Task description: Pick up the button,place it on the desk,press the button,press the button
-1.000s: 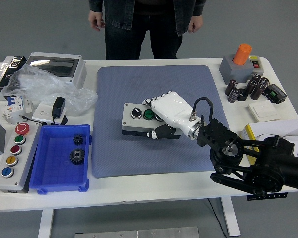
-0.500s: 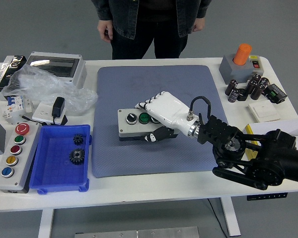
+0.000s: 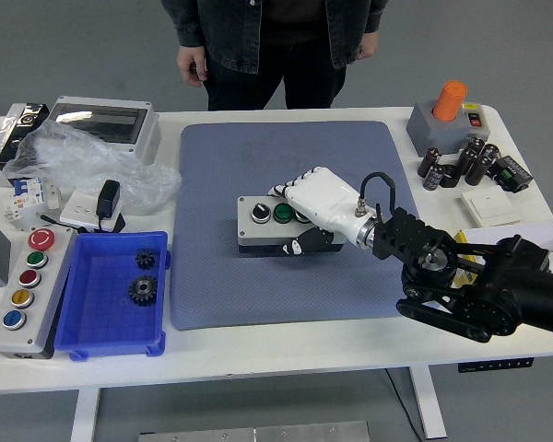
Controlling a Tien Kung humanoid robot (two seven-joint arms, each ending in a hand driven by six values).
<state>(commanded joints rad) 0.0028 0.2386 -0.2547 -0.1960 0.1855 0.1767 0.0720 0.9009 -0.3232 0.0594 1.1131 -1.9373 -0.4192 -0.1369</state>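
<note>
A grey button box (image 3: 267,221) with a black knob and a green button on top lies on the blue-grey mat (image 3: 230,166) near its middle. My right hand (image 3: 309,210), white with black fingertips, is shut on the box's right end, fingers over the top and thumb against the front side. Its black arm (image 3: 470,281) comes in from the lower right. The box's right part is hidden under the hand. My left hand is out of view.
A blue bin (image 3: 111,295) with gears and a grey control box (image 3: 23,285) with coloured buttons stand at the left front. A plastic bag (image 3: 83,161), enclosure (image 3: 106,124), orange-button box (image 3: 447,110), capacitors (image 3: 456,164). A person (image 3: 276,41) stands behind the table.
My right hand moved the button box left, then back right and slightly up the mat. The person shifted their hands at the far side.
</note>
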